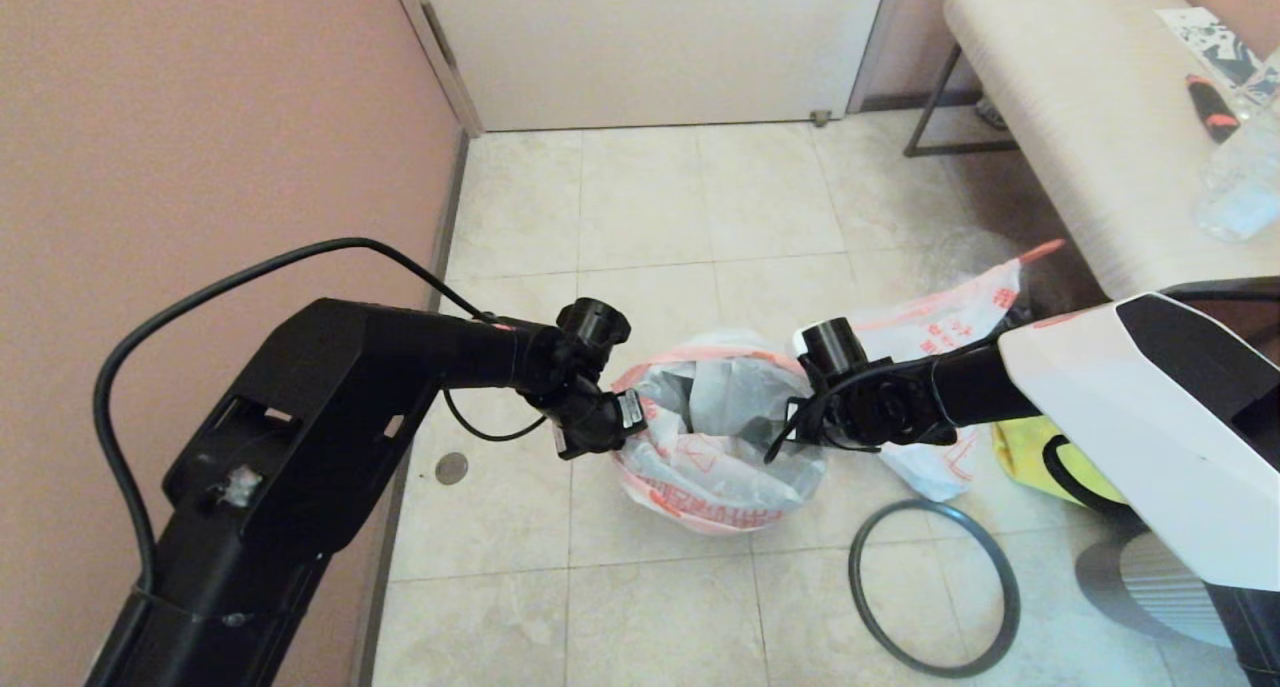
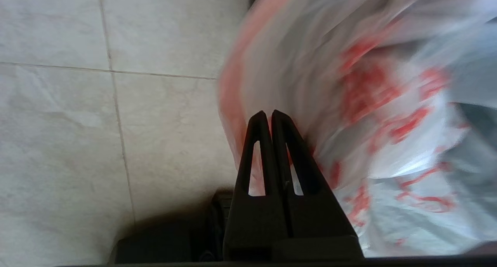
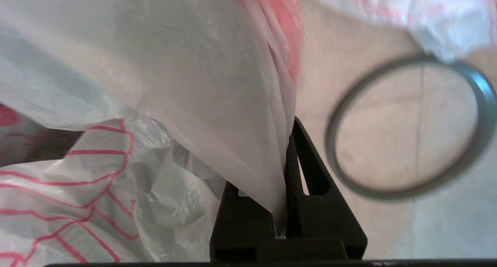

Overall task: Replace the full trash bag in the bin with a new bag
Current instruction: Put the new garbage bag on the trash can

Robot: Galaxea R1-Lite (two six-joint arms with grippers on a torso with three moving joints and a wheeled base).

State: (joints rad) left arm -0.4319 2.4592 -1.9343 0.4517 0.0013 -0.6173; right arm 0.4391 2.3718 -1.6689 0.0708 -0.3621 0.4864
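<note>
You've got bright, even indoor light on the floor tiles (image 1: 700,197), with only soft shadows under the bench (image 1: 1100,117). Your left wrist view smears the new bag (image 2: 369,103) with motion blur. The hoop (image 3: 411,127) blurs in your right wrist view. Straight edges bow slightly toward the head view's borders.

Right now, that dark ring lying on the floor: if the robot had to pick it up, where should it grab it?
Probably anywhere along the thin band of the hoop, coming straight down from above. It lies flat on the tiles, open in the middle, so one finger could drop inside the ring and one outside. The near arc, away from the full trash bag, looks least crowded. Both grippers now pinch the new bag.
</note>
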